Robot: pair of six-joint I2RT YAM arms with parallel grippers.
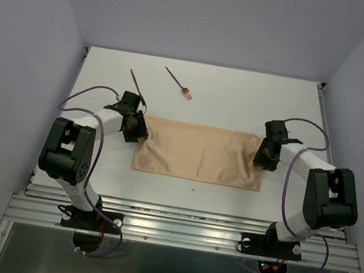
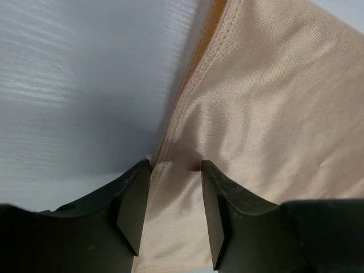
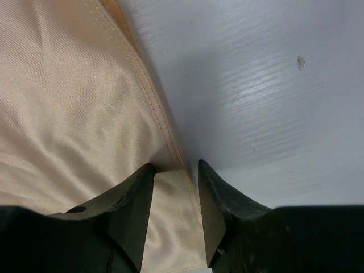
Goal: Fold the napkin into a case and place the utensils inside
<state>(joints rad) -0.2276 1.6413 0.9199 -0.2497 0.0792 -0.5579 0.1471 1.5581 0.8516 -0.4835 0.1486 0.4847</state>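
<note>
The tan napkin (image 1: pixel 200 153) lies flat as a wide rectangle in the middle of the table, with a second layer showing under its hemmed side edges. My left gripper (image 1: pixel 141 131) is open and low over the napkin's left edge (image 2: pixel 267 114), its fingers straddling the hem about midway along. My right gripper (image 1: pixel 260 156) is open and straddles the right hem (image 3: pixel 74 102) the same way. In the wrist views the left gripper (image 2: pixel 175 168) and the right gripper (image 3: pixel 175 168) have cloth between the jaws, not pinched. The forked utensil (image 1: pixel 178 83) and the plain pointed one (image 1: pixel 137 85) lie apart beyond the napkin.
The white table (image 1: pixel 244 91) has purple-grey walls on three sides. A metal rail (image 1: pixel 181 230) runs along the near edge, where both arm bases stand. Cables loop beside each arm.
</note>
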